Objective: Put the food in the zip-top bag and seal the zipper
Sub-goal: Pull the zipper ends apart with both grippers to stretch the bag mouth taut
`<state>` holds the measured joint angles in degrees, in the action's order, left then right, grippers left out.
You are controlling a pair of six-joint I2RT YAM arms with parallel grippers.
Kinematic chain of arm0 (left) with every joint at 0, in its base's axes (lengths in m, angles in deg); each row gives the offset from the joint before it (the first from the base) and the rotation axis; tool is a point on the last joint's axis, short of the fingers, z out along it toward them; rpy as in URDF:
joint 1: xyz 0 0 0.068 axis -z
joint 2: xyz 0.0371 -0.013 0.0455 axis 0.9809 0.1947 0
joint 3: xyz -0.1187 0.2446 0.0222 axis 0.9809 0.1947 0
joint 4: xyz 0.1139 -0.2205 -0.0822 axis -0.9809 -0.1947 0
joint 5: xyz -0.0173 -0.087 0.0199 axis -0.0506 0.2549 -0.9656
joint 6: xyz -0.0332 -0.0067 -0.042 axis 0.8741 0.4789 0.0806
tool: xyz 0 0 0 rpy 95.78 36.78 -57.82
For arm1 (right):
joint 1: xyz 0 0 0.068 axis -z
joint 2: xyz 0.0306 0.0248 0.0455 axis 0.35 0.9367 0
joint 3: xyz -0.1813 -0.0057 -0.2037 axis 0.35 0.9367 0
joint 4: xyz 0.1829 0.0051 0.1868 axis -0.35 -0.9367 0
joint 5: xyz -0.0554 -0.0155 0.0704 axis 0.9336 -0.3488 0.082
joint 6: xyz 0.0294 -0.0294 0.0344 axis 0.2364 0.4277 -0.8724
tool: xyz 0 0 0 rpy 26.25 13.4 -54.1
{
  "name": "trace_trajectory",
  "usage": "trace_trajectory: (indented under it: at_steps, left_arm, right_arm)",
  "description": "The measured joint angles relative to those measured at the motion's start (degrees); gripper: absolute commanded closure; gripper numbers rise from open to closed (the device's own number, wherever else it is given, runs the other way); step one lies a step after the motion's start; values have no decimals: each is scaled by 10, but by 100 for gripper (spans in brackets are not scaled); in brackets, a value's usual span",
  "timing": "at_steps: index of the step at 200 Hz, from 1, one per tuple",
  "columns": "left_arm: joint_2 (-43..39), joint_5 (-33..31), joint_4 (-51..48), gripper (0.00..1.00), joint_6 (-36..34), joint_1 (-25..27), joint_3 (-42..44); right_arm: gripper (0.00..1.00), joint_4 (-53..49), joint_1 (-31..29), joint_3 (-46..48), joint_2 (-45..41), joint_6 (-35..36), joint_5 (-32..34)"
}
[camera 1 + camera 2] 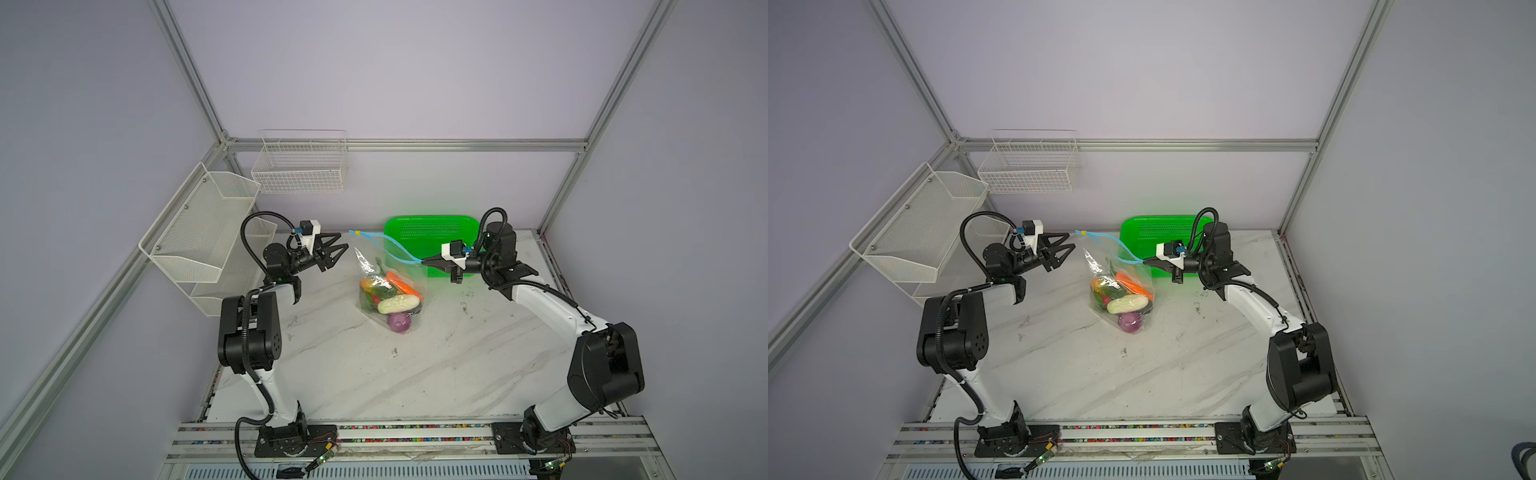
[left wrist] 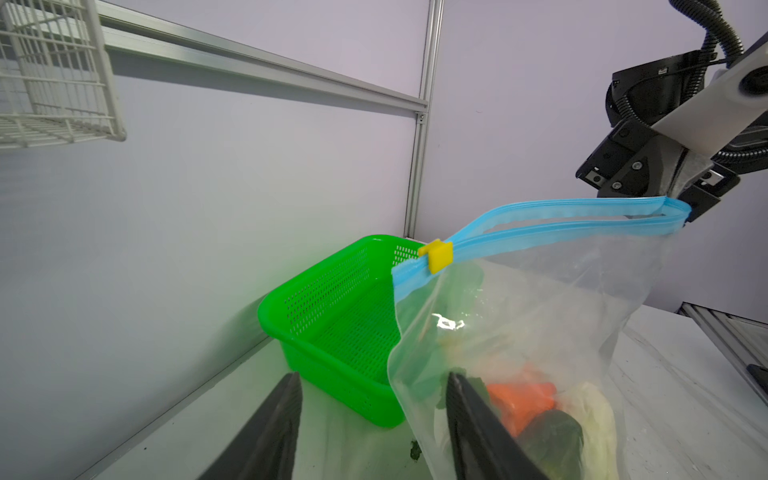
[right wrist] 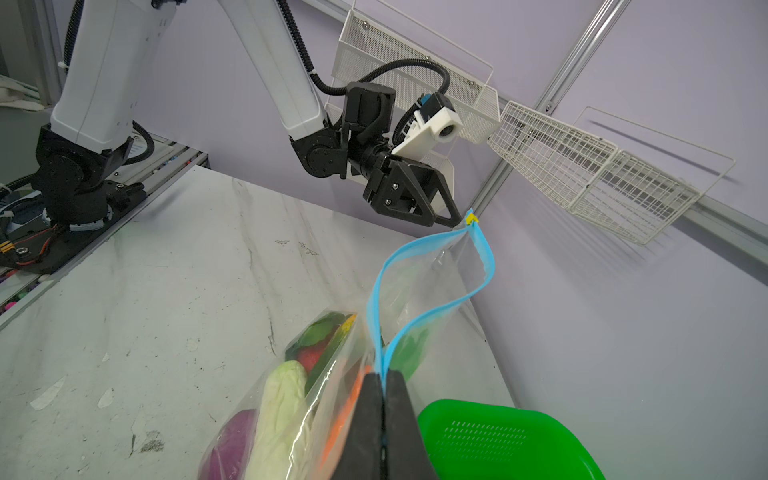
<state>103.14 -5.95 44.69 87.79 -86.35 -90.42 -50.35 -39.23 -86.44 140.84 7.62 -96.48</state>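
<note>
The clear zip-top bag (image 1: 370,266) (image 1: 1100,266) hangs tilted over the marble table, its bottom resting on it. Inside lies the food: a purple onion (image 1: 400,322) (image 3: 232,440), a white oblong (image 1: 398,304) (image 3: 282,407), an orange carrot (image 1: 403,284) and greens. My right gripper (image 1: 424,262) (image 3: 382,376) is shut on one end of the light blue zipper (image 1: 390,243) (image 2: 561,232), whose two strips stand parted. The yellow slider (image 1: 356,232) (image 2: 436,255) (image 3: 470,217) sits at the other end. Just left of it my left gripper (image 1: 344,240) (image 1: 1072,240) (image 2: 372,376) is open and holds nothing.
A green perforated basket (image 1: 428,232) (image 2: 332,307) stands by the back wall, behind the bag and under my right wrist. White mesh shelves (image 1: 199,232) hang on the left wall, and a white wire basket (image 1: 299,166) hangs on the back wall.
</note>
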Motion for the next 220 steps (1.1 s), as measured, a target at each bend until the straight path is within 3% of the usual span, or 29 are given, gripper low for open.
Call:
trace_trajectory:
  at_steps: [31,124,169,220]
  left_arm:
    - [8,16,14,46,12,11,-32]
    - [16,36,29,75,31,25,-65]
    - [17,42,31,66,32,25,-65]
    - [17,44,32,68,33,27,-65]
  right_arm:
    - [100,-8,0,-5,1,2,-4]
    - [100,-12,0,-6,5,2,-6]
    - [100,-12,0,-6,5,2,-6]
    - [100,-12,0,-6,5,2,-6]
